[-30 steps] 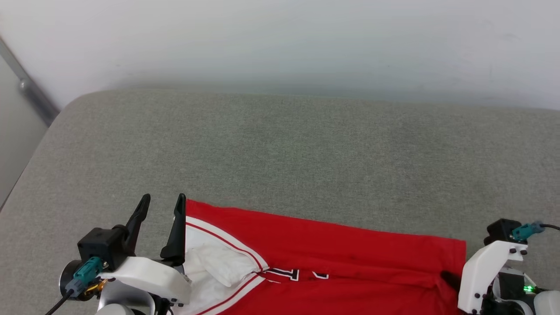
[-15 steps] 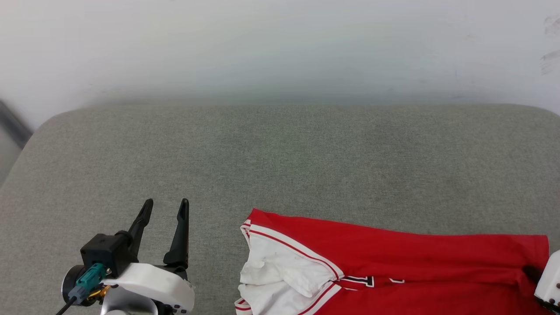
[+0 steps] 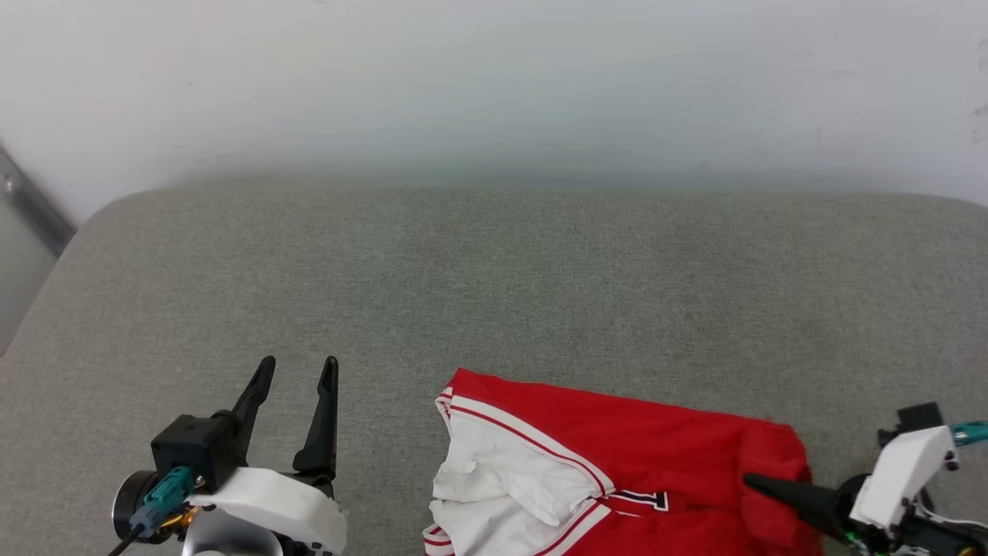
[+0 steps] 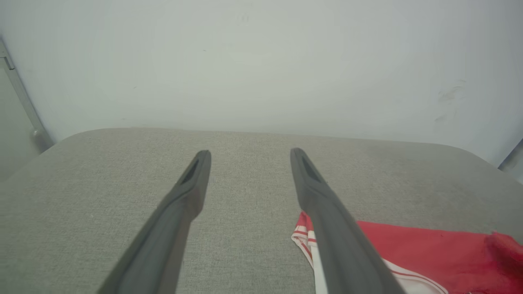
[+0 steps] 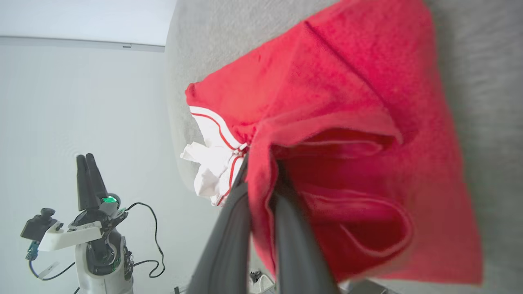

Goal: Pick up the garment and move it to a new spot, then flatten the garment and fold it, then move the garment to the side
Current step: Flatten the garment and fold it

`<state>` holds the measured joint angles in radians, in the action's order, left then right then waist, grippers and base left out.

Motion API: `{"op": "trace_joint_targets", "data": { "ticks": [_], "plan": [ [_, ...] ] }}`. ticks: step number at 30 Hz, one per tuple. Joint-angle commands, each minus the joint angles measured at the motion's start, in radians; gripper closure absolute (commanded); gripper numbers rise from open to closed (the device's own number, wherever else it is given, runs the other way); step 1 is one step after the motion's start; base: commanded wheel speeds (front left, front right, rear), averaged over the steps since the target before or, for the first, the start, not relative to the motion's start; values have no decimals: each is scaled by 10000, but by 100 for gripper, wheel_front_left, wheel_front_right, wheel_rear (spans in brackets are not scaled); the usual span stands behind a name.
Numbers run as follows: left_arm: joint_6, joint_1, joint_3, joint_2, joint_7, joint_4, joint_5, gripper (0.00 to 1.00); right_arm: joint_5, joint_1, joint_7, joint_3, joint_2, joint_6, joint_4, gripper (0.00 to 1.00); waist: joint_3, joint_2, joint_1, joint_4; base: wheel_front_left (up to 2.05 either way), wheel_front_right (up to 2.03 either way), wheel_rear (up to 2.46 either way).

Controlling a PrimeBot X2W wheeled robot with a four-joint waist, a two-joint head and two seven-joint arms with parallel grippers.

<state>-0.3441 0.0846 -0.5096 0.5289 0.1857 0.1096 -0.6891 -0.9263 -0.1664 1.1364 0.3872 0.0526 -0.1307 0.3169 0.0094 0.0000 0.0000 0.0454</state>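
Observation:
The garment (image 3: pixel 641 448), a red jersey with white lining and striped trim, lies on the grey cushion (image 3: pixel 494 293) at the bottom centre-right of the head view. My right gripper (image 3: pixel 760 486) points left and is shut on its right edge, which is bunched and lifted over the cloth. In the right wrist view the red fabric (image 5: pixel 347 102) is pinched between the fingers (image 5: pixel 229 228) of my right gripper (image 5: pixel 263 171). My left gripper (image 3: pixel 299 363) stands open left of the garment, apart from it. The left wrist view shows its spread tips (image 4: pixel 249 152) with the jersey's corner (image 4: pixel 408 249) beside the right finger.
The cushion's rounded left edge (image 3: pixel 46 286) drops off beside a metal strip (image 3: pixel 31 205). A white wall (image 3: pixel 494 77) runs along the back. Bare grey cushion stretches behind and to the left of the garment.
The camera has shifted. The garment slid right, away from my left gripper. My right gripper has turned to point left and drawn the garment's right edge inward, bunching it.

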Motion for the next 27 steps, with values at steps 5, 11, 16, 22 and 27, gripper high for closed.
{"op": "trace_joint_targets", "data": {
  "ticks": [5,11,16,22,27],
  "plan": [
    [-55,100,-45,99,-118,56,74,0,-1742,-147,-1139,-2013,-37,0,768,100,-11,0,0,196,0,0,0],
    [49,295,-172,62,-189,59,136,0,-3285,-842,-2923,-4730,-34,0,1410,100,183,0,0,570,0,0,0],
    [83,437,-163,7,-53,36,167,0,-3725,-1528,-4178,-6465,-28,0,1738,100,421,0,0,842,0,0,0],
    [169,511,-180,-81,57,-98,124,0,-3551,-2044,-5045,-7529,-27,0,2305,61,576,0,0,1070,0,0,0],
    [233,519,-189,-155,111,-227,43,0,-3273,-2491,-5577,-8200,-26,0,2756,0,690,0,0,1140,0,0,0]
  ]
}}
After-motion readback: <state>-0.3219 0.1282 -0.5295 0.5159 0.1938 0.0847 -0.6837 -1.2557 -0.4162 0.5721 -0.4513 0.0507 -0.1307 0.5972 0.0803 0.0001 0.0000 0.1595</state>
